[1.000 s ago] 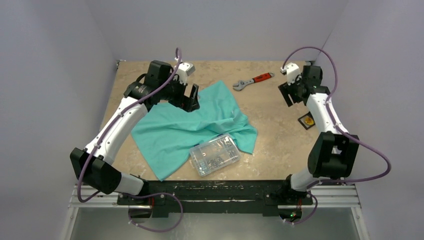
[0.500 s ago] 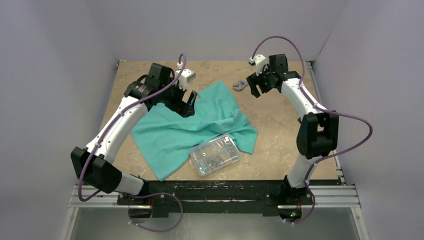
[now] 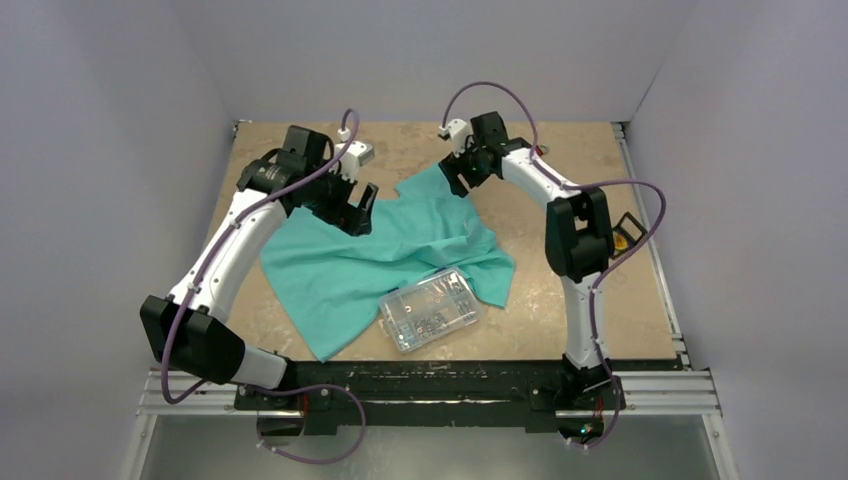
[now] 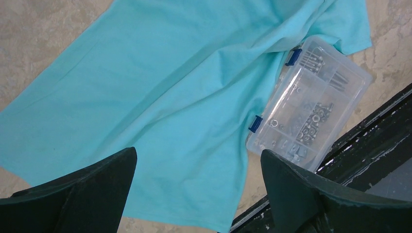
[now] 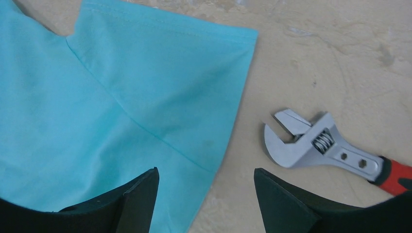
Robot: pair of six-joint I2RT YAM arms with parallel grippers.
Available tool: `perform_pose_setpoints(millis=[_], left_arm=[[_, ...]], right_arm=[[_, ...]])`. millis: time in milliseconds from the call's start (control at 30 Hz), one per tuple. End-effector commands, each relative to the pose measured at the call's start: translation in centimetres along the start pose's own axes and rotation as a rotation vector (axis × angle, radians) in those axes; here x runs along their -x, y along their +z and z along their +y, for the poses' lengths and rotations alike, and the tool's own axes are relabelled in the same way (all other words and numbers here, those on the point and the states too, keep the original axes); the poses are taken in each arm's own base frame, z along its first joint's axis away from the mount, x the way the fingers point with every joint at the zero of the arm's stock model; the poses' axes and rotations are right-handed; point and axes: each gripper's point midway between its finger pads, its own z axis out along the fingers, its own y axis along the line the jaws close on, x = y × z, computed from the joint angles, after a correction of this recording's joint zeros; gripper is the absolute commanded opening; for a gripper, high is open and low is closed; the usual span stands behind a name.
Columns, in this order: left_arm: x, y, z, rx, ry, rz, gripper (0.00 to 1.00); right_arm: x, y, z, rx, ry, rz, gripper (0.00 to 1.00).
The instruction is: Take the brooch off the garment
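The teal T-shirt (image 3: 390,250) lies crumpled in the middle of the table. No pin shows on its visible fabric. A tiny orange-yellow brooch (image 3: 621,240) lies on a small black square at the table's right side, off the shirt and partly hidden by the right arm. My left gripper (image 3: 355,205) is open and empty above the shirt's upper left part; its wrist view shows the shirt (image 4: 160,92) between the fingers (image 4: 73,194). My right gripper (image 3: 455,178) is open and empty above the top sleeve's edge (image 5: 160,82).
A clear plastic parts box (image 3: 430,308) with blue latches rests on the shirt's lower edge and shows in the left wrist view (image 4: 311,107). A red-handled adjustable wrench (image 5: 320,145) lies just right of the sleeve. Grey walls enclose the table.
My right arm has swung left from the table's right side, over the wrench, to the shirt's top sleeve. My left gripper has drifted slightly left and stays open.
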Motion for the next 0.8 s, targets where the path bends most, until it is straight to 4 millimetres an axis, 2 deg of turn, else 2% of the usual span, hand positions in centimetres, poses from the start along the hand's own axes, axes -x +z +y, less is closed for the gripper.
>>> perform_pose_setpoints(millis=[0, 200, 300, 433, 500, 600, 767], left_arm=[[0.6, -1.0, 1.4, 0.018, -0.029, -0.011, 1.00], [1.3, -1.9, 3.4, 0.072, -0.035, -0.021, 1.00], [1.7, -2.2, 4.2, 0.097, -0.041, -0.028, 1.00], [1.8, -2.7, 5.3, 0.128, -0.049, -0.029, 1.00], [1.7, -2.9, 5.9, 0.147, -0.050, -0.026, 1.00], [1.5, -3.2, 7.2, 0.194, -0.056, -0.016, 1.00], [1.1, -3.5, 9.8, 0.263, -0.086, 0.017, 1.00]], right_arm=[[2.1, 1.6, -0.5, -0.047, -0.010, -0.032, 0.75], [0.4, 4.8, -0.1, -0.060, -0.051, 0.030, 0.73], [-0.8, 6.0, -0.1, -0.072, -0.082, 0.067, 0.68], [-1.5, 7.7, -0.6, -0.094, -0.104, 0.100, 0.41], [-1.1, 8.5, -1.2, -0.112, -0.114, 0.097, 0.32], [-0.1, 9.9, -1.7, -0.141, -0.150, 0.081, 0.26], [2.7, 11.6, -2.7, -0.252, -0.272, 0.029, 0.24]])
